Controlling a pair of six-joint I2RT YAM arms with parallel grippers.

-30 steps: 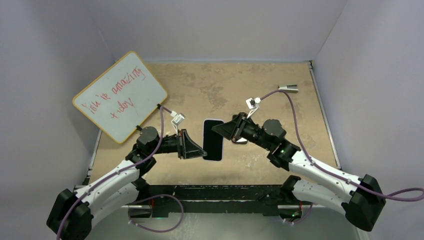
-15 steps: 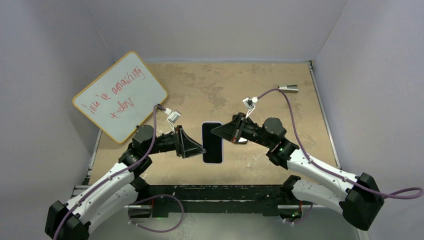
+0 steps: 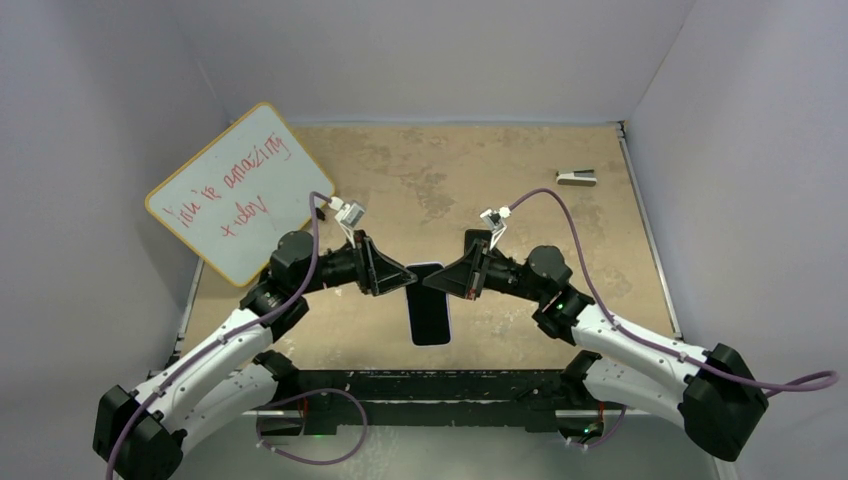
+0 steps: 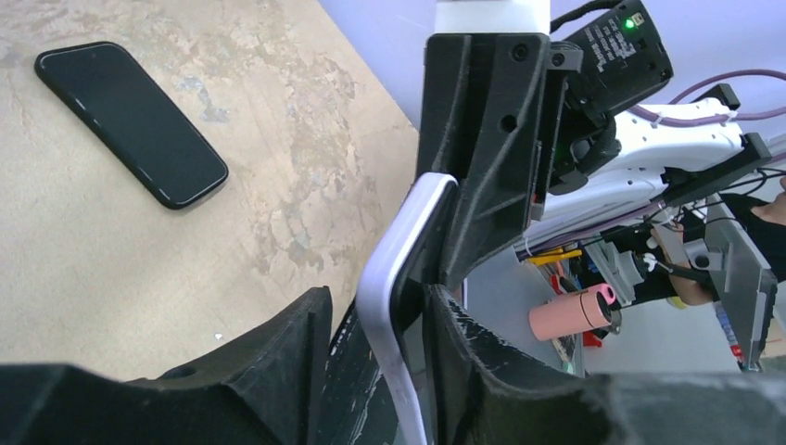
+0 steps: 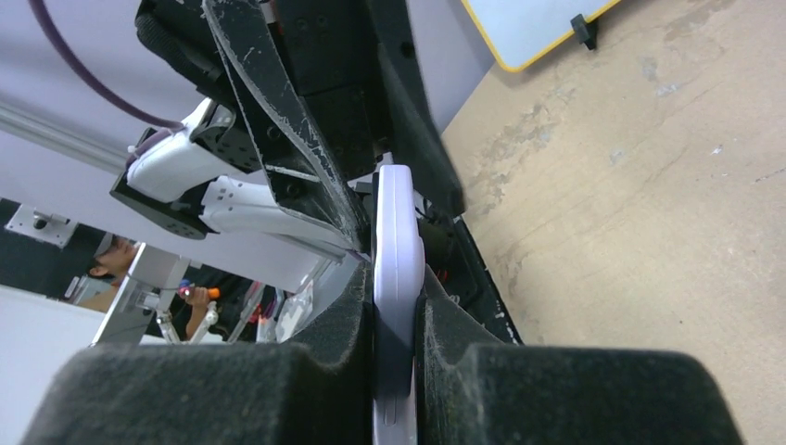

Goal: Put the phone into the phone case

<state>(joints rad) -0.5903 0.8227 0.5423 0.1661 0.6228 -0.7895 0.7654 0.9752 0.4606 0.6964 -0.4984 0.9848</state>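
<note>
The phone [image 3: 429,318], a dark glossy slab, sits inside the pale lavender phone case [image 4: 394,278] and is held off the table near its front edge. My right gripper [image 3: 432,283] is shut on the case's upper end. In the right wrist view, both pads press the case's edge [image 5: 397,232]. My left gripper [image 3: 407,285] reaches the same end from the left. In the left wrist view, its jaws [image 4: 378,306] straddle the case with a gap on the case's back side. Its other finger [image 4: 454,324] lies against the phone's face.
A second black phone-shaped slab [image 4: 130,120] lies flat on the table; in the top view it is hidden under my right arm. A whiteboard [image 3: 240,190] leans at the back left. A small grey wedge [image 3: 577,177] lies at the back right. The table's black front edge [image 3: 430,385] is just below the phone.
The cased phone has moved toward the table's front edge. The right gripper has closed further and the left has opened wider at its upper end, tips meeting. The left gripper has swung up and toward the back.
</note>
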